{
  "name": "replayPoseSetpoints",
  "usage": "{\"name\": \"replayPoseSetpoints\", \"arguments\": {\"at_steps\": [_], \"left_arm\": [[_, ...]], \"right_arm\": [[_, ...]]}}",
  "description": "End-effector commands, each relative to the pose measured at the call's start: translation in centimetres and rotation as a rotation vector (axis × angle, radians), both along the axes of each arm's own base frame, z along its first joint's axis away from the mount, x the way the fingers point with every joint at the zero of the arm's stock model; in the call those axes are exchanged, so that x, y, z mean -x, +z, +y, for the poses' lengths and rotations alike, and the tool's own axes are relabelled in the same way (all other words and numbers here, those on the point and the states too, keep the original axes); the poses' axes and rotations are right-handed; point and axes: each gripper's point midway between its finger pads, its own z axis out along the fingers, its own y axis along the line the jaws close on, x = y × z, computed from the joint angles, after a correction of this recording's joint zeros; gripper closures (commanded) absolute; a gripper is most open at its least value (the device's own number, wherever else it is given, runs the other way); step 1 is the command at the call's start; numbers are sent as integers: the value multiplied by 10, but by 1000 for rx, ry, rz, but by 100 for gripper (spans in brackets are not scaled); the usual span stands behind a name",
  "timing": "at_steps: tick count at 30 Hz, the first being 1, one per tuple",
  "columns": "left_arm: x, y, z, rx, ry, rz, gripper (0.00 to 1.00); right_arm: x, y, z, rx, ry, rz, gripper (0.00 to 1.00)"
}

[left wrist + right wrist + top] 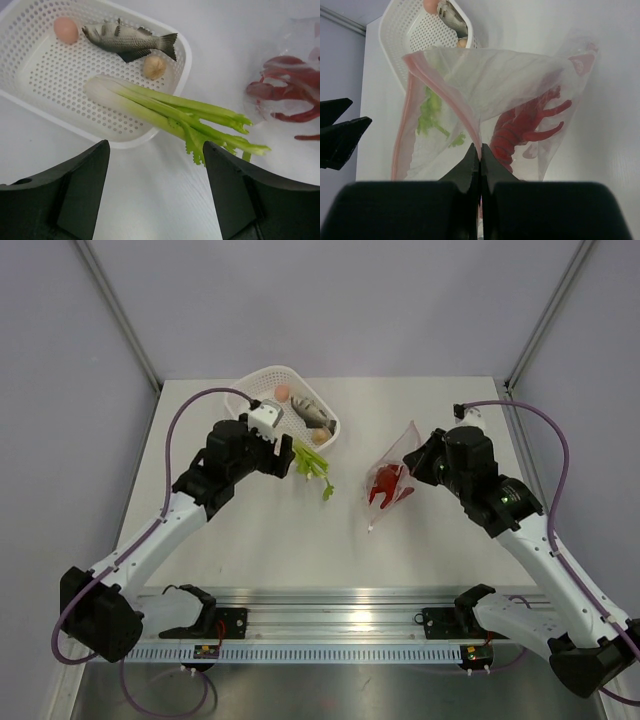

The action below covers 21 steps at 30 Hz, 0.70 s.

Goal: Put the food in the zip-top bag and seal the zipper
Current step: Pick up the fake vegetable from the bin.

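Your right gripper (480, 150) is pinched closed on the pink zipper (445, 95) edge of the clear zip-top bag (520, 80). The red lobster (520, 132) lies inside it. Your left gripper (155, 150) hangs wide apart, holding nothing, above the celery (170, 107) (white end in the white basket (60, 122), leaves out on the table). Deeper in the basket lie a grey fish (127, 40), a peach egg (66, 29) and a small tan piece (154, 66).

The clear zip-top bag (398, 454) stands right of centre in the top view. Its mouth is raised and gaping, with the pink zipper (442, 97) curving along its edge. The red lobster (383, 486) lies inside. Left of centre the green leafy vegetable (312, 462) lies slanted. Above it are the grey fish (312, 412), the peach egg and the small tan round piece (283, 392).
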Motion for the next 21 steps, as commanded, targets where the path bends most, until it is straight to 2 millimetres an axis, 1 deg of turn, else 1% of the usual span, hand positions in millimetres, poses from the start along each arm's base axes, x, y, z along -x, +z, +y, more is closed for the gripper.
{"name": "replayPoseSetpoints", "arguments": {"at_steps": [1, 3, 4, 5, 6, 7, 8, 9, 10, 12, 14, 15, 17, 18, 19, 21], "left_arm": [[10, 7, -18, -87, -137, -165, 22], [19, 0, -25, -141, -205, -192, 21], [23, -16, -24, -188, -236, -192, 20], [27, -23, -26, -202, -274, -201, 19], [32, -25, -31, -211, -309, -238, 19], [39, -46, -30, -278, -363, -257, 18], [43, -52, -30, -298, -384, -279, 15], [44, -44, -32, -289, -384, -339, 14], [47, -55, -28, -316, -390, -347, 12], [45, -54, -26, -333, -386, -389, 10], [49, -61, -32, -344, -446, -406, 10], [48, -55, -37, -333, -455, -453, 9], [40, -56, -38, -333, -430, -472, 9], [35, -52, -39, -334, -416, -496, 9], [28, -65, -38, -372, -408, -467, 9], [17, -67, -39, -398, -384, -464, 9]], "right_arm": [[-5, 10, 6, -40, 18, -40, 100], [-3, 8, 6, -35, 22, -42, 100], [-3, 8, 6, -35, 24, -42, 100], [-2, 9, 6, -35, 30, -45, 100], [-2, 9, 7, -37, 33, -48, 100], [-3, 11, 8, -43, 36, -56, 100], [-3, 11, 10, -47, 44, -56, 100], [-3, 12, 11, -48, 48, -58, 100], [-3, 11, 11, -48, 51, -57, 100], [-3, 10, 12, -48, 57, -55, 100], [-3, 11, 13, -47, 62, -58, 100], [-3, 10, 12, -44, 65, -59, 100], [-1, 11, 13, -43, 72, -60, 100], [-1, 12, 12, -41, 72, -63, 100], [0, 11, 11, -36, 70, -60, 100], [1, 10, 5, -22, 48, -62, 100]]}}
